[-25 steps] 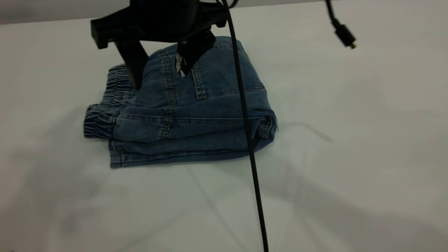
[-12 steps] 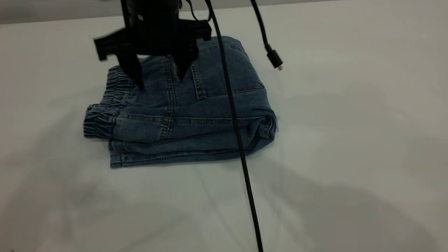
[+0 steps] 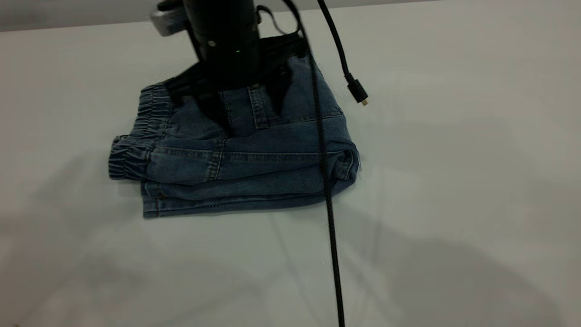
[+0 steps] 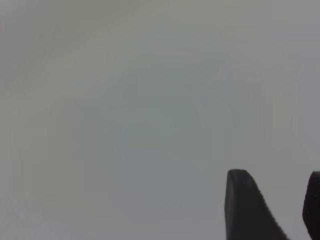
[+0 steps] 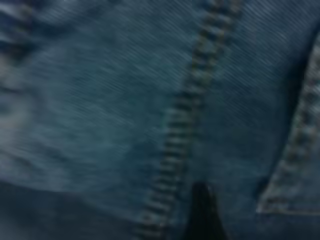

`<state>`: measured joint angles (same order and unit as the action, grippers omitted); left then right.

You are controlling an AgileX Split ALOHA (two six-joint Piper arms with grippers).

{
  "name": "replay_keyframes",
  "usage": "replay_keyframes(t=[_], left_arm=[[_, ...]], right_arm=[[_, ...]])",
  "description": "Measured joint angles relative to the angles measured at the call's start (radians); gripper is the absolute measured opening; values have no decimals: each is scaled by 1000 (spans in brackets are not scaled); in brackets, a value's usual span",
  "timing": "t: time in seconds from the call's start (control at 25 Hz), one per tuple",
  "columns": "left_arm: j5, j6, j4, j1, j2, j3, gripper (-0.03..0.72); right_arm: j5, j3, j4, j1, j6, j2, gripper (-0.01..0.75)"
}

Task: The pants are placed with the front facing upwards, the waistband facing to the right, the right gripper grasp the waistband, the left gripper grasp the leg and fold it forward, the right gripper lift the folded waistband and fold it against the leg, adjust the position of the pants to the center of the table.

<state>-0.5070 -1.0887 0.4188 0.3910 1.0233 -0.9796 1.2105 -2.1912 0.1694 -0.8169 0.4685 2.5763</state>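
The blue denim pants lie folded in a compact stack on the white table, back pocket facing up. Their gathered waistband points to the left of the exterior view. My right gripper stands open over the top layer, fingertips spread and resting on or just above the denim near the pocket seam. The right wrist view is filled with denim and tan stitching, with one dark finger showing. My left gripper is open over bare table, away from the pants.
A black braided cable runs from the right arm down across the pants and over the table's near side. A loose cable end with a plug dangles just right of the pants. Bare table surrounds the stack.
The right gripper has shifted from the waistband side to the right across the top layer, toward the back pocket, staying open. The dangling plug swung in from the far right. The pants have not moved.
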Motion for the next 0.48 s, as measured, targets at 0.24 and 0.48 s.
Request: replay_keyframes(t=[0.24, 0.48], left_arm=[[5, 7, -1, 0, -21, 0, 279], [11, 30, -3, 0, -48, 0, 279]], right_arm=[[9, 1, -29, 0, -2, 9, 440], [9, 4, -82, 0, -49, 9, 440]])
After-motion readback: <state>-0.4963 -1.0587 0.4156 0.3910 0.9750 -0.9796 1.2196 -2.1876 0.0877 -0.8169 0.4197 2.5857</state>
